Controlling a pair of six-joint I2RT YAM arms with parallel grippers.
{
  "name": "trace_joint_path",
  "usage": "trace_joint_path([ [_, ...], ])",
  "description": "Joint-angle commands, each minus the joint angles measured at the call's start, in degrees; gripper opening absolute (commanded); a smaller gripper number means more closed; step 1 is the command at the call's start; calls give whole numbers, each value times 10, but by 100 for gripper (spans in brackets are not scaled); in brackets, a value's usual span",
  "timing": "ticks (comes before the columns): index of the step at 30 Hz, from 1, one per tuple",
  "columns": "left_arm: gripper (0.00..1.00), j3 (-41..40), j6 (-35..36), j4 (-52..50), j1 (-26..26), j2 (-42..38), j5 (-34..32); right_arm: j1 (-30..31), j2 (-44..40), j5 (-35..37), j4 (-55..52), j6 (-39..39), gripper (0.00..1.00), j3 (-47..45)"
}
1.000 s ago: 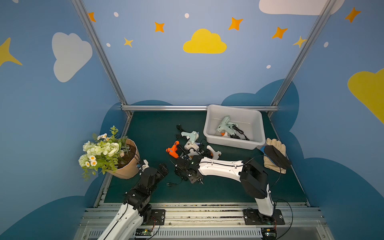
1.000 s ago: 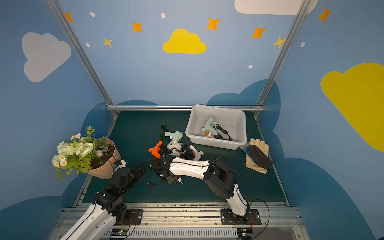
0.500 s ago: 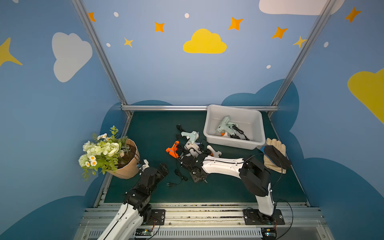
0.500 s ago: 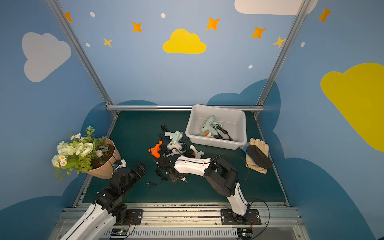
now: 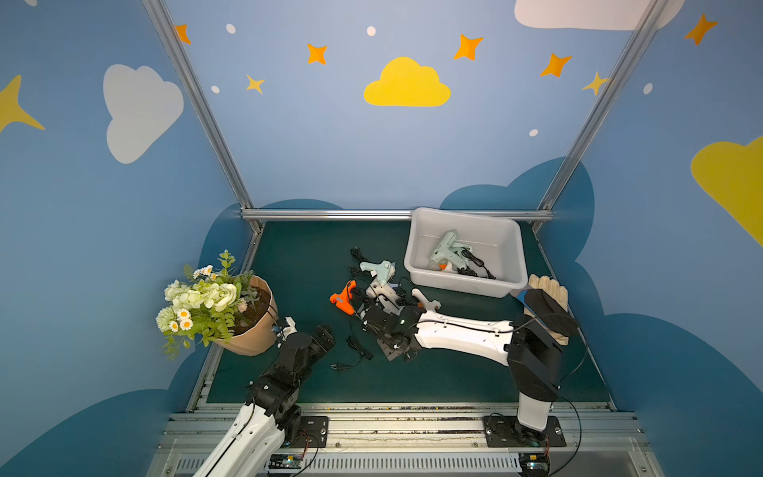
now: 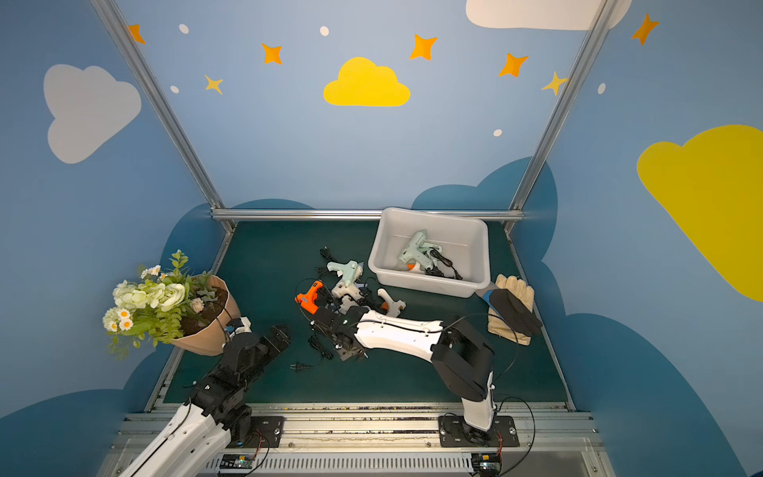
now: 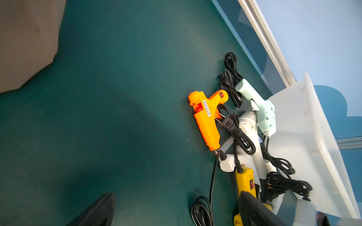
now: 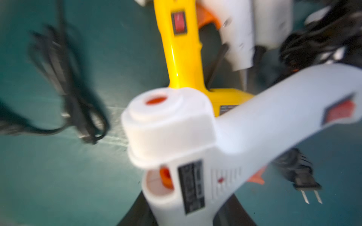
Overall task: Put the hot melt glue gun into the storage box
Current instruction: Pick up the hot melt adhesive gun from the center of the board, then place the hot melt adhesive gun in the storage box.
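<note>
Right gripper (image 8: 184, 212) is down in the heap near the middle of the dark green table (image 5: 297, 256). Its two black fingers are clamped on the barrel of a white plastic hot melt glue gun (image 8: 195, 137), which has a red switch on the handle and an orange trigger below. The wrist picture is blurred.

Just beside the white gun, a yellow plastic glue gun (image 8: 182, 49) lies flat on the table, and black power cords (image 8: 64, 78) are looped close by.

The white gun is outside the pale grey-white rectangular plastic storage box (image 5: 491, 243), which sits at the table's far right corner. In the box lies one mint-green glue gun (image 5: 446, 252), its black cord coiled against it.

A second mint-green glue gun (image 5: 380, 268) lies on the table just beside the box's left wall. An orange plastic glue gun (image 5: 344, 299) lies on the heap's left side.

Left gripper (image 5: 327, 332) hangs over the near left part of the table, jaws spread wide with nothing between them.

At the left edge, a brown paper-wrapped pot of white and green flowers (image 5: 252, 330) sits tilted. At the right edge lie beige and black work gloves (image 5: 549, 289).
</note>
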Motion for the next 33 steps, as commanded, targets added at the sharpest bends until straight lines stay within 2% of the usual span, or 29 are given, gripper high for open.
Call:
trace_joint_path([
  [1,100,14,13,4,3,6,8,1,-60,47,-8,-20,0,7],
  [7,100,20,20,9,3,18,14,-20,-130,53,-12,-52,0,26],
  [13,100,23,25,16,3,30,19,-66,-184,59,8,-102,0,55],
  [17,100,24,28,19,2,40,23,-97,-235,74,88,-130,0,36],
  [21,100,27,30,26,3,50,26,-139,-277,46,131,-156,0,41],
  [26,100,29,33,32,3,58,32,-213,-280,13,132,-178,0,89],
  [33,100,37,39,32,3,70,37,-336,-217,-47,102,-174,0,167],
])
